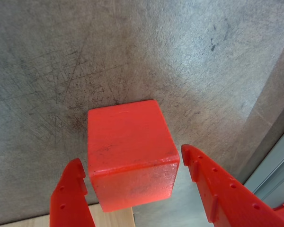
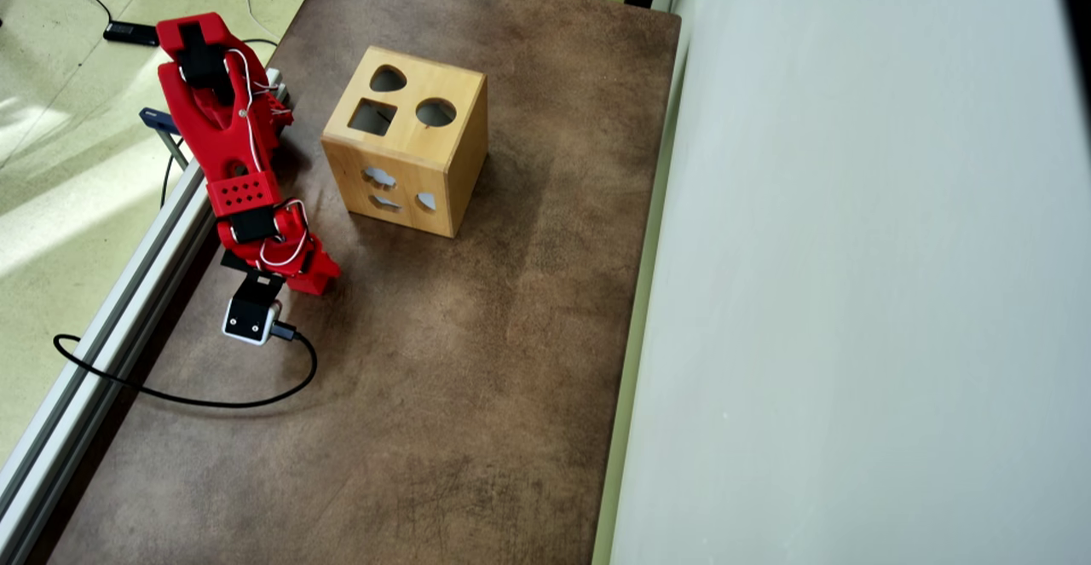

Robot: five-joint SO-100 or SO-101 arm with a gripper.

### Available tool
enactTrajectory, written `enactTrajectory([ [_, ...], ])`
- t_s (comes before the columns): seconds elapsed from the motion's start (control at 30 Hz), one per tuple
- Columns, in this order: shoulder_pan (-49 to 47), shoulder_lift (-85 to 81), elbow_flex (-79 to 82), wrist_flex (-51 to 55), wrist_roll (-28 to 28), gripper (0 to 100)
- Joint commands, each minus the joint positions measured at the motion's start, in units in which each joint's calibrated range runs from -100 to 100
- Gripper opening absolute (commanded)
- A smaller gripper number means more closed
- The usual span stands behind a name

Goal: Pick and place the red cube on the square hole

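In the wrist view the red cube (image 1: 130,151) sits on the scratched grey-brown table, between my two red fingers. My gripper (image 1: 131,156) is open, with one fingertip (image 1: 75,165) just left of the cube and the other (image 1: 189,153) just right of it, and a thin gap shows on each side. In the overhead view the gripper (image 2: 307,273) points down near the table's left edge and the arm hides the cube. The square hole (image 2: 372,117) is a dark cutout in the top of the light wooden box (image 2: 426,164), up and to the right of the gripper.
The box top also has a round hole (image 2: 435,112) and a teardrop hole (image 2: 388,79). An aluminium rail (image 2: 128,284) runs along the table's left edge. A black cable (image 2: 196,399) loops from the wrist camera. A pale wall (image 2: 852,292) bounds the right side.
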Motion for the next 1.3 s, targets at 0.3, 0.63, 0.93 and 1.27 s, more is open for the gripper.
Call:
enactTrajectory([
  [0.3, -0.36, -0.41, -1.09, 0.20, 0.20, 24],
  [0.63, -0.36, -1.26, -1.09, 0.20, 0.20, 18],
  [0.93, -0.29, -2.03, -1.09, 1.25, 0.20, 18],
  [1.27, -0.21, -16.13, -0.29, 6.63, -0.05, 18],
])
